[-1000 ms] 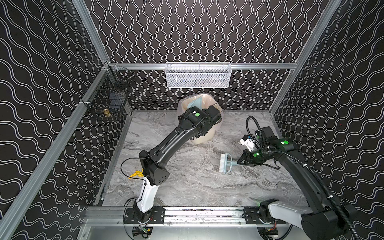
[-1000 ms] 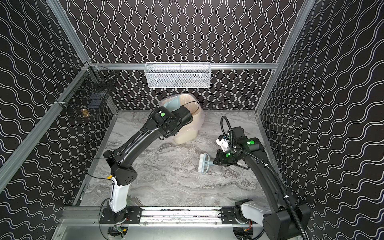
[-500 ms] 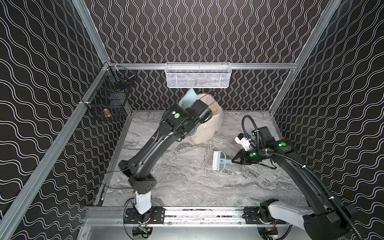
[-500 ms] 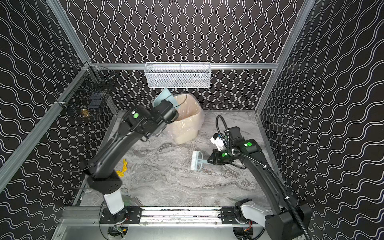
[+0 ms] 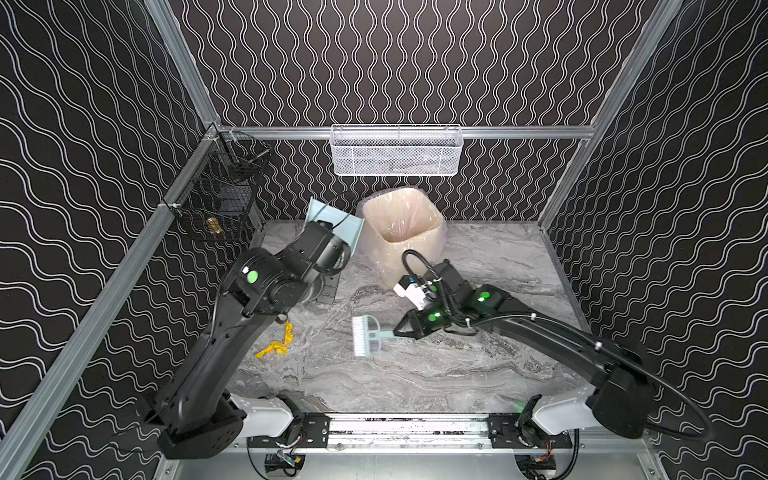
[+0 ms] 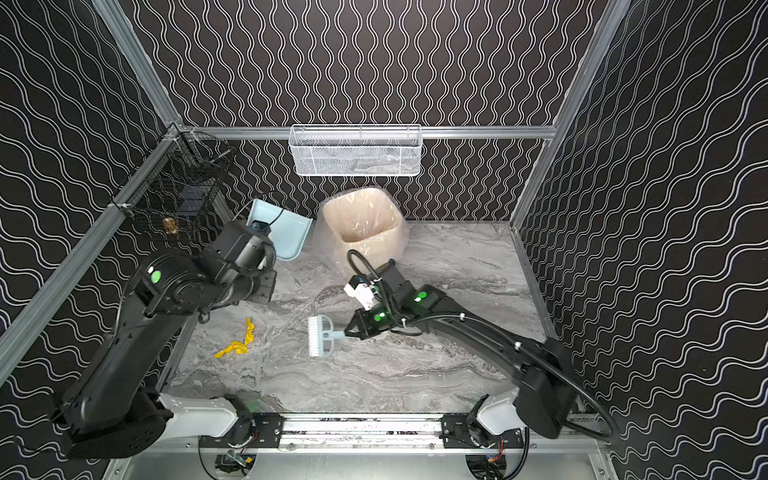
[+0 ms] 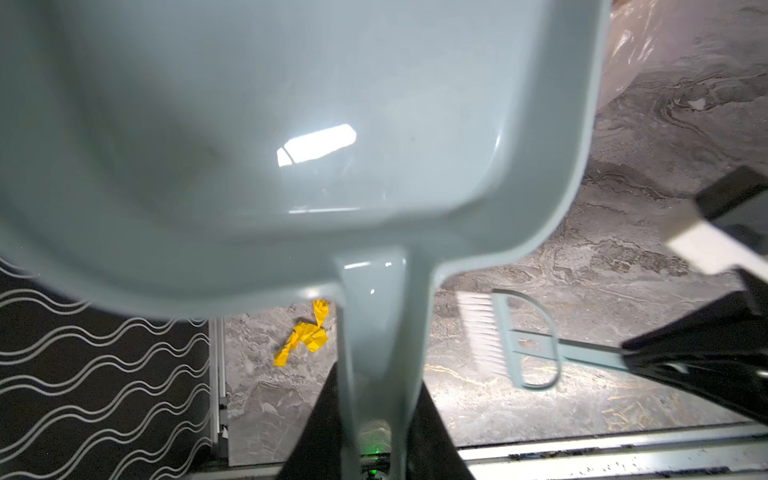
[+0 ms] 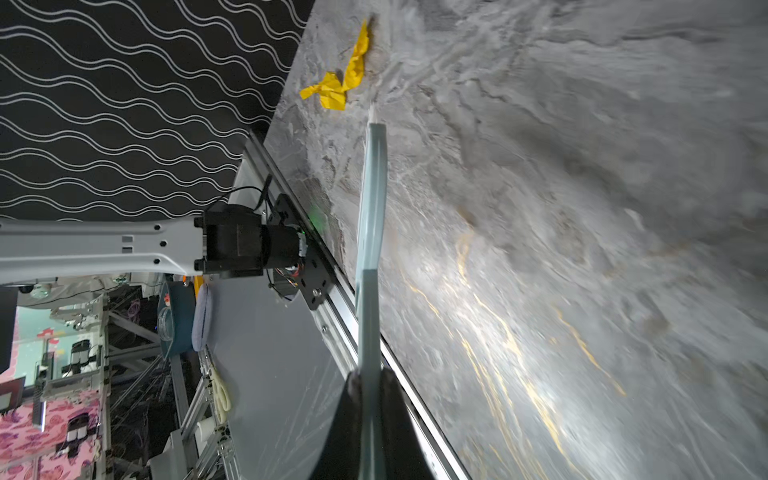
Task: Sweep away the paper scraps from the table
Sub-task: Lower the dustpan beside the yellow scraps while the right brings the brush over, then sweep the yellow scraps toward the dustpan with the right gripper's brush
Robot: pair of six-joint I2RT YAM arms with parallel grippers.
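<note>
One yellow paper scrap (image 5: pixel 276 343) (image 6: pixel 237 345) (image 7: pixel 305 336) (image 8: pixel 338 79) lies on the marble table (image 5: pixel 415 374) (image 6: pixel 374 374) near its left edge. My right gripper (image 5: pixel 399 332) (image 6: pixel 349 332) (image 8: pixel 368 374) is shut on the handle of the pale blue brush (image 5: pixel 368 336) (image 6: pixel 322 336) (image 7: pixel 498 336) (image 8: pixel 370 208). Its white bristles point at the scrap from a short way to the right. My left gripper (image 7: pixel 376 374) is shut on the handle of the pale blue dustpan (image 5: pixel 332 224) (image 6: pixel 282 232) (image 7: pixel 291 124). It holds the pan tilted up in the air, left of the bin, with nothing showing inside.
A beige bin (image 5: pixel 415 257) (image 6: pixel 374 245) lined with a clear bag stands at the back middle. A white mesh basket (image 5: pixel 395 149) hangs on the back rail. A black wire basket (image 5: pixel 220 195) hangs on the left rail. The left arm's body reaches over the table's left side.
The left arm has swung the dustpan from over the bin out to the left, bringing the whole yellow scrap into view. The right gripper has carried the brush leftward toward that scrap.
</note>
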